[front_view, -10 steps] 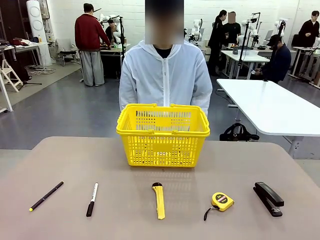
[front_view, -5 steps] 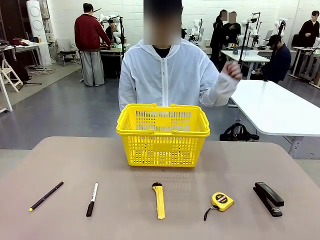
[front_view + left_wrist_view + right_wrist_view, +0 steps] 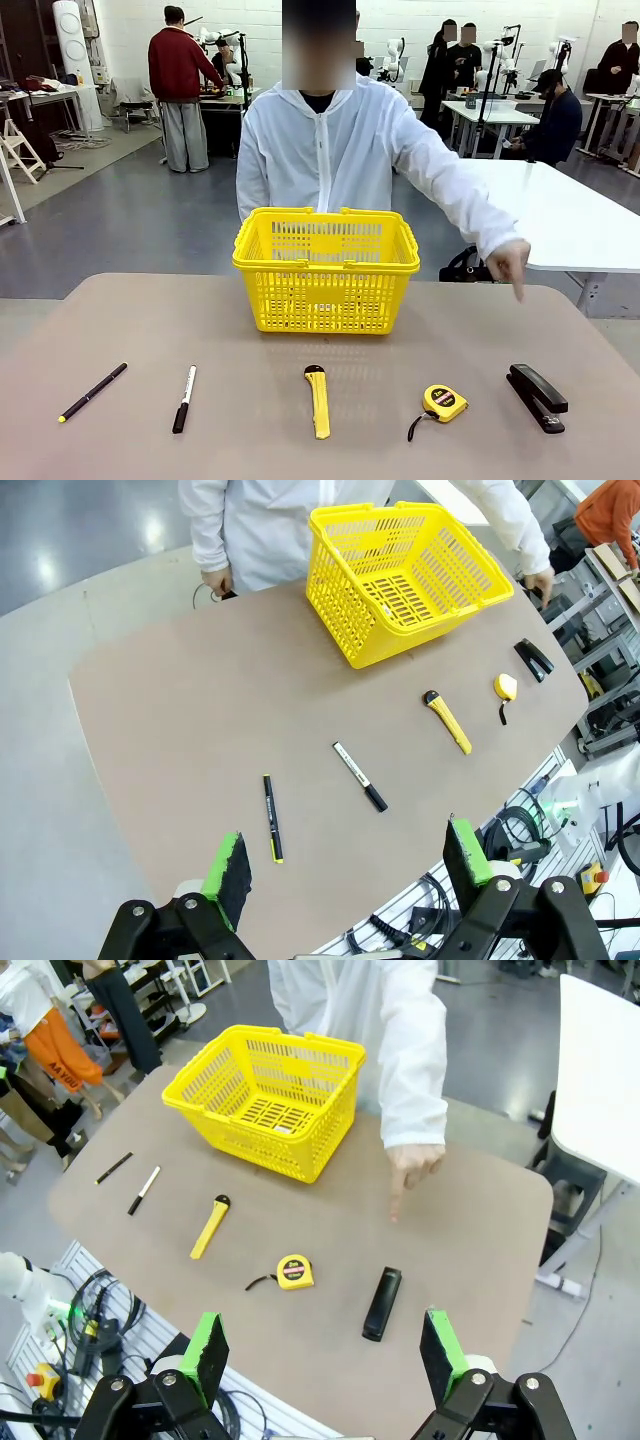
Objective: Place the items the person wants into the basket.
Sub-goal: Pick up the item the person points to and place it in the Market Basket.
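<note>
Yellow basket (image 3: 326, 290) at the table's 12 o'clock edge, person (image 3: 330, 150) behind it, their hand (image 3: 510, 262) pointing down toward the black stapler (image 3: 537, 397) at the basket's 4 o'clock, utility knife (image 3: 318, 402) at 6, pen (image 3: 92, 392) at 8; left gripper (image 3: 348, 858) and right gripper (image 3: 323, 1350) both spread wide, holding nothing.

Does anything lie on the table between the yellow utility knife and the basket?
Nothing visible does: bare table runs from the utility knife to the basket's near wall. The person's pointing hand hangs well off to the right.
</note>
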You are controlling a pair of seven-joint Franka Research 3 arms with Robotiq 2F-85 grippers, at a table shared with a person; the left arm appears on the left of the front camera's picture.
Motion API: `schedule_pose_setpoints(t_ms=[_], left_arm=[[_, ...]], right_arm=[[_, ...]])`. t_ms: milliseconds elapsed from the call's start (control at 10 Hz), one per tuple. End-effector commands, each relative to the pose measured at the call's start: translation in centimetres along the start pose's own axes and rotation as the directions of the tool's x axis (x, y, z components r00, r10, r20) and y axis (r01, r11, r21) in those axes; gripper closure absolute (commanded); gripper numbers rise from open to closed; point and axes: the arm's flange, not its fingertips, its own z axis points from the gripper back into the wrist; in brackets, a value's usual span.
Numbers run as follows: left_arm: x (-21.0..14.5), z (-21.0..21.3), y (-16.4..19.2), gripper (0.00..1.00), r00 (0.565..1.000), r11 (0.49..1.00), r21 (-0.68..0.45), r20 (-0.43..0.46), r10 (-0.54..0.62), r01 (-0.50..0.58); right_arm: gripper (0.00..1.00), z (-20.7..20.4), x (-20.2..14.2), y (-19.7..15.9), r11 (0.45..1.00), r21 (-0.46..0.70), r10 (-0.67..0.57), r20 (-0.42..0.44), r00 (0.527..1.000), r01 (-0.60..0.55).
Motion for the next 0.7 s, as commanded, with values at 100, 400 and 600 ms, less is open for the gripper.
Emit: schedule_pose_setpoints(t_ms=[100,400,600], left_arm=[[0.2,0.1,0.0,0.0,1.0,1.0,-0.007,-0.002,-0.003,0.003],[0.2,0.1,0.0,0.0,1.0,1.0,-0.007,-0.002,-0.003,0.003],[0.2,0.1,0.0,0.0,1.0,1.0,-0.007,-0.002,-0.003,0.003]], right_arm=[[0.0,-0.1,0.1,0.2,1.0,0.004,0.011,0.003,1.0,-0.011],[0.0,-0.1,0.1,0.2,1.0,0.004,0.011,0.003,1.0,-0.011],[0.0,-4.3,2.0,-0.8,0.996,-0.075,-0.063,-0.195,0.979,0.049]])
